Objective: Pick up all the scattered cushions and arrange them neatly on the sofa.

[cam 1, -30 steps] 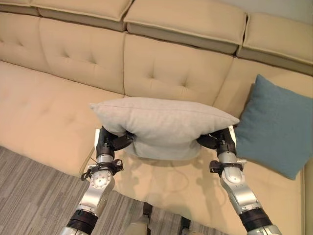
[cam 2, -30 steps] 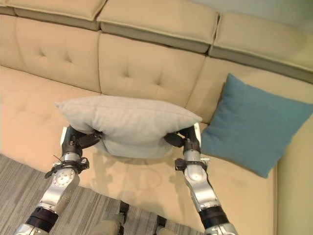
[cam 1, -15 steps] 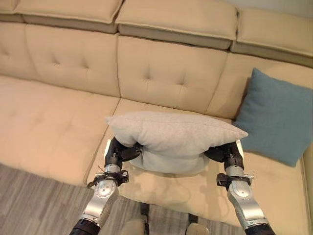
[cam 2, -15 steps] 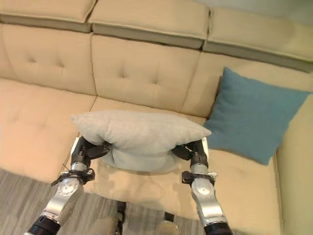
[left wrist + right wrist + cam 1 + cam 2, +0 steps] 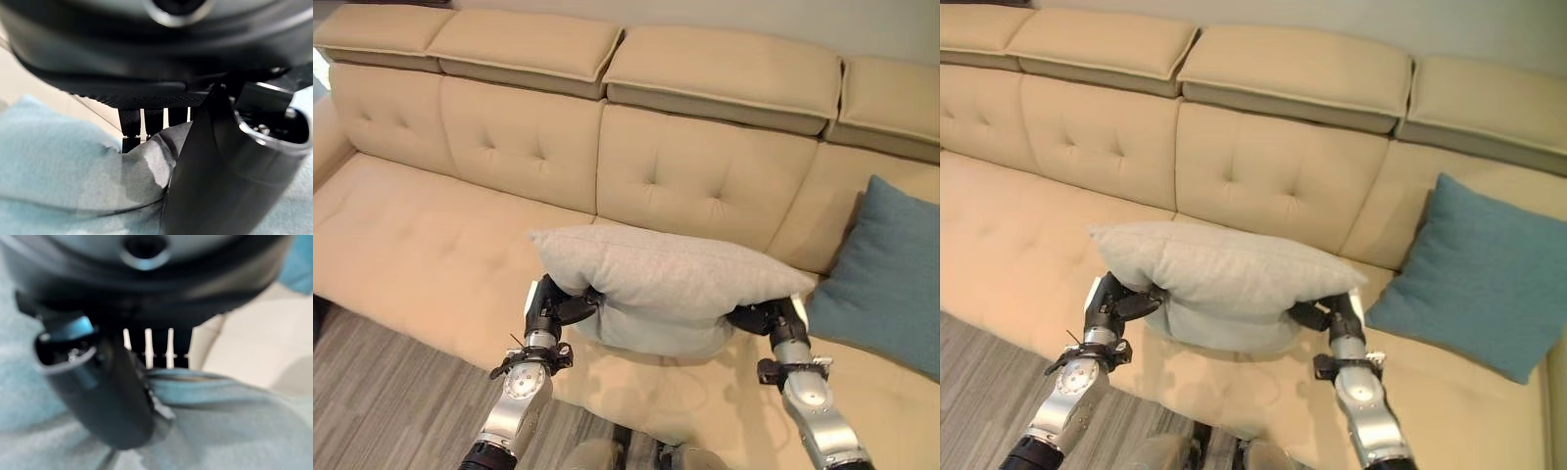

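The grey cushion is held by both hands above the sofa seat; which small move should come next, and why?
Probably carry the grey cushion forward and stand it against the sofa backrest. The left hand and right hand each pinch one end of it above the seat, while the blue cushion already leans upright against the backrest on the right, with free room beside it.

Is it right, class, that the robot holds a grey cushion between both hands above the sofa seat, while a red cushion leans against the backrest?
Not quite. The leaning cushion is blue, as the right eye view shows. The grey cushion is indeed held by the left hand and right hand above the sofa.
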Robot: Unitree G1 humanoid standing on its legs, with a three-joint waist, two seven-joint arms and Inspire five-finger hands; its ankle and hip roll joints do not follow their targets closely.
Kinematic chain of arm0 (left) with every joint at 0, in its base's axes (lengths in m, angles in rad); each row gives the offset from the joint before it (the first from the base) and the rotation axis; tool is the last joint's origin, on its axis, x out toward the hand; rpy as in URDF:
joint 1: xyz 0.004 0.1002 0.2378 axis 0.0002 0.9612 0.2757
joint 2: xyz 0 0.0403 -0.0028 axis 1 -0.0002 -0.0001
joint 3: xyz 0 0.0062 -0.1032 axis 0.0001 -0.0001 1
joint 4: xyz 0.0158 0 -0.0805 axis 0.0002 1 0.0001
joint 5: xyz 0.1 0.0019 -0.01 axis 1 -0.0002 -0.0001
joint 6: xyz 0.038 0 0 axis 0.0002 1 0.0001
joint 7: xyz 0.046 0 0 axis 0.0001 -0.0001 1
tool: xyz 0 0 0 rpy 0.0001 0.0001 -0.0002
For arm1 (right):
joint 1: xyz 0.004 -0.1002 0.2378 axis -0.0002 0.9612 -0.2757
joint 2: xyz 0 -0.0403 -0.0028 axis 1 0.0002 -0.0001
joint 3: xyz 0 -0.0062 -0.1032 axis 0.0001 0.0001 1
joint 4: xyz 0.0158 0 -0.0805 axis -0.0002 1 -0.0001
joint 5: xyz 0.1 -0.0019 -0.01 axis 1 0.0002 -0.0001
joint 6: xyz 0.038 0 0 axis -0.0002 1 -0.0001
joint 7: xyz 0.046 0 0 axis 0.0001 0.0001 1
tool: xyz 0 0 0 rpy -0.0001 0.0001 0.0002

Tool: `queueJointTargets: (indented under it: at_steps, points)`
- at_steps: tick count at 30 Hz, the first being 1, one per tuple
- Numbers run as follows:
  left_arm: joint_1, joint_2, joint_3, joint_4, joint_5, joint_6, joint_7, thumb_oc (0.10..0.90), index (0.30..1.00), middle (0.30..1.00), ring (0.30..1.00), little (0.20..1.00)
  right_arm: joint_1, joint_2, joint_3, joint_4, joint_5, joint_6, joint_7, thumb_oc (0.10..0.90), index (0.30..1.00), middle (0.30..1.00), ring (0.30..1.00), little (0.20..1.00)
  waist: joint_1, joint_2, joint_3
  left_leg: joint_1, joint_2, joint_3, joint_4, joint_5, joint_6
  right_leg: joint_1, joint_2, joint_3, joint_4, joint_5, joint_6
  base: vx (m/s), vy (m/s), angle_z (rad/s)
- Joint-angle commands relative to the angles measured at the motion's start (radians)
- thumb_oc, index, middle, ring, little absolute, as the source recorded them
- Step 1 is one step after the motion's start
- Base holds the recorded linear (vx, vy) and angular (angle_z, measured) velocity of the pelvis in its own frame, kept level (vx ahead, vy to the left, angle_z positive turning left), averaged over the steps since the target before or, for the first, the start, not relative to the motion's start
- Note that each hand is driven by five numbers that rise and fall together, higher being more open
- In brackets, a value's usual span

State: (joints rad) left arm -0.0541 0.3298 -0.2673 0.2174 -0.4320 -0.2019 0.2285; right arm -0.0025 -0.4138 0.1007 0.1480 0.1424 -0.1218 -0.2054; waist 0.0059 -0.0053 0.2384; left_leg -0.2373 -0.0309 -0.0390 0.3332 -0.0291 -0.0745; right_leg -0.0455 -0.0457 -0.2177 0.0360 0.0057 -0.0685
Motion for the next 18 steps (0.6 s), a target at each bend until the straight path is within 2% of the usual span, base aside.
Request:
queueJointTargets:
  at_steps: [1,2,4,7,10,18]
  points:
    - [-0.125,-0.019,-0.058,-0.23,0.013,-0.134,-0.069,0.4,0.3,0.3,0.3,0.3,-0.074,0.045,0.062,-0.135,0.012,-0.15,0.017,0.4,0.3,0.3,0.3,0.3,-0.006,-0.039,-0.144,0.073,0.059,0.01,-0.187,-0.028,0.005,0.017,-0.024,0.082,-0.006,-0.047,0.162,0.13,0.22,0.04]
    - [-0.141,-0.021,-0.058,-0.231,0.012,-0.139,-0.062,0.4,0.3,0.3,0.3,0.3,-0.077,0.043,0.062,-0.136,0.007,-0.146,0.015,0.4,0.3,0.3,0.3,0.3,-0.006,-0.021,-0.155,0.09,0.068,-0.033,-0.243,-0.01,-0.004,0.024,-0.026,0.087,-0.008,-0.055,0.166,0.12,0.256,-0.07]
    - [-0.148,-0.026,-0.067,-0.23,0.012,-0.139,-0.061,0.4,0.3,0.3,0.3,0.3,-0.07,0.043,0.054,-0.137,-0.002,-0.142,0.018,0.4,0.3,0.3,0.3,0.3,-0.023,-0.005,-0.165,0.128,0.066,-0.035,-0.291,0.003,-0.008,0.036,-0.039,0.082,-0.013,-0.05,0.177,0.11,0.218,-0.08]
    - [-0.151,-0.022,-0.074,-0.231,0.014,-0.139,-0.063,0.4,0.3,0.3,0.3,0.3,-0.077,0.044,0.057,-0.134,-0.014,-0.137,0.019,0.4,0.3,0.3,0.3,0.3,-0.023,-0.003,-0.172,0.159,0.05,-0.029,-0.323,0.005,0.001,0.035,-0.056,0.093,-0.019,-0.036,0.189,0.07,0.182,-0.13]
    - [-0.174,-0.007,-0.074,-0.234,0.019,-0.141,-0.064,0.4,0.3,0.3,0.3,0.3,-0.117,0.055,0.067,-0.136,-0.026,-0.134,0.018,0.4,0.3,0.3,0.3,0.3,-0.019,-0.001,-0.172,0.18,0.034,0.009,-0.364,0.006,0.02,0.011,-0.082,0.116,-0.027,-0.009,0.212,-0.03,0.178,-0.13]
    - [-0.211,0.001,-0.073,-0.208,0.026,-0.144,-0.049,0.4,0.3,0.3,0.3,0.3,-0.201,0.076,0.087,-0.119,-0.045,-0.132,0.001,0.4,0.3,0.3,0.3,0.3,-0.007,-0.007,-0.157,0.162,0.022,0.063,-0.419,0.024,0.036,-0.055,-0.107,0.143,-0.069,0.063,0.254,-0.06,0.058,-0.18]
